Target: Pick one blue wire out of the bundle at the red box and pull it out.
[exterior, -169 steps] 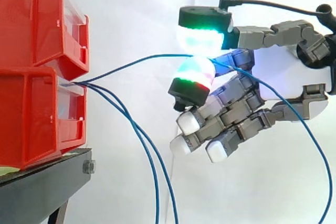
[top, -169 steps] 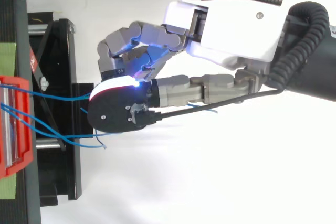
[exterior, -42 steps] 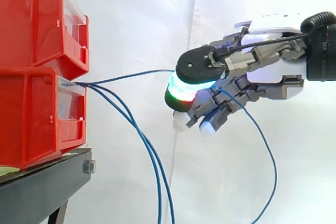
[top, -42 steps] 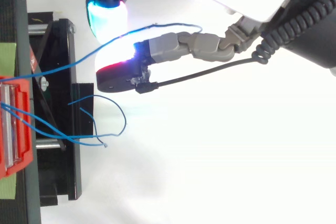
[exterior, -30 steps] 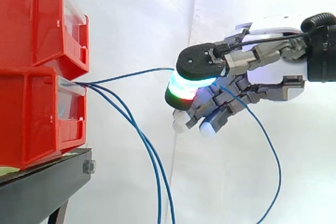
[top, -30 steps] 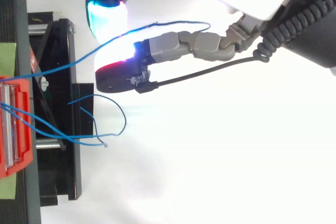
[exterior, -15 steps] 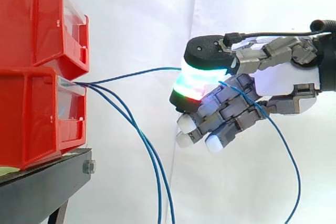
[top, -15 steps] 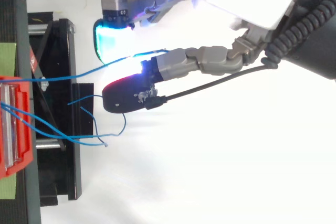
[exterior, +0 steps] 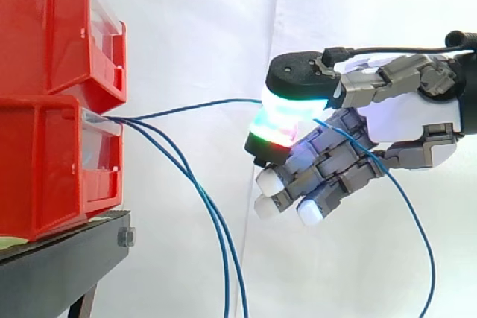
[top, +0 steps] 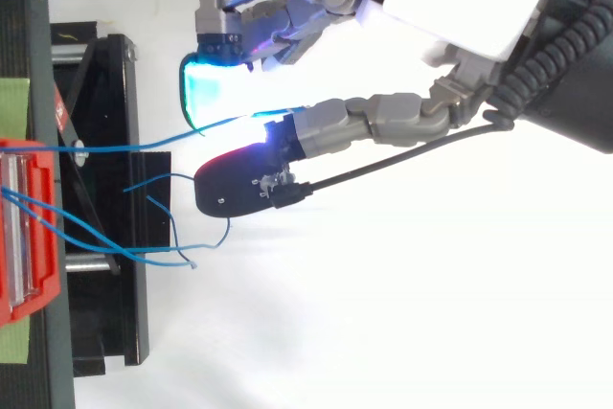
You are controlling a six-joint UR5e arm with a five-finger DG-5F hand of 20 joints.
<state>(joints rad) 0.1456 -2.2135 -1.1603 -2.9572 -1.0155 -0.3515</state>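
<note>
Since half a second ago my hand (exterior: 406,121) has eased a little away from the box. Two glowing fingertips (exterior: 282,121) are closed together, pinching one blue wire (exterior: 186,105), whose tail runs on past the palm and hangs down. From the pinch the wire bows gently across to the front of the lower red box (exterior: 45,161), where it is still lodged, so I judge the pull begun but unfinished. Next I'd keep the pinch firm and draw straight back along the wire's line, in case it slips between the pads. Two other wires (exterior: 216,225) droop from the same opening. The boxes sit on a black stand (exterior: 59,266) before a white curtain (exterior: 201,27).
</note>
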